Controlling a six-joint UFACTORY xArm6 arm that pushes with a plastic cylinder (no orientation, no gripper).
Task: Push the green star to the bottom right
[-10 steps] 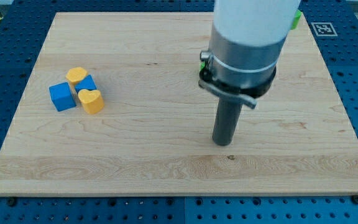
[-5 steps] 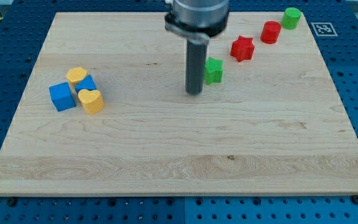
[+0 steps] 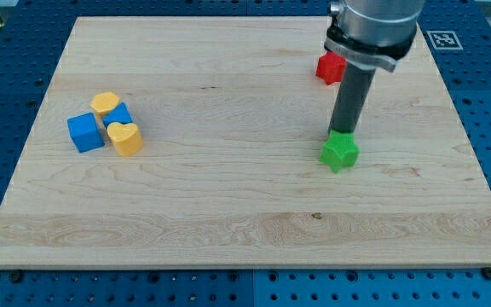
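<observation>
Tabletop (image 3: 228,213): pale wooden board with visible grain, lying on blue perforated metal
Arm: broad grey cylinder entering from the view's top, narrowing to a straight dark rod; it carries no fingers, so nothing is spread or pinching
My tip (image 3: 343,134): touching the green star on its upper side
Green star (image 3: 339,153): small, matte, right of centre, mid-height
Progress: I judge it partway; the bottom-right corner is well apart, so a push down and right remains
Red star (image 3: 328,67): partly hidden behind the rod
Left cluster: blue cube (image 3: 85,132), another blue block (image 3: 122,114), yellow heart, yellow hexagon, touching
</observation>
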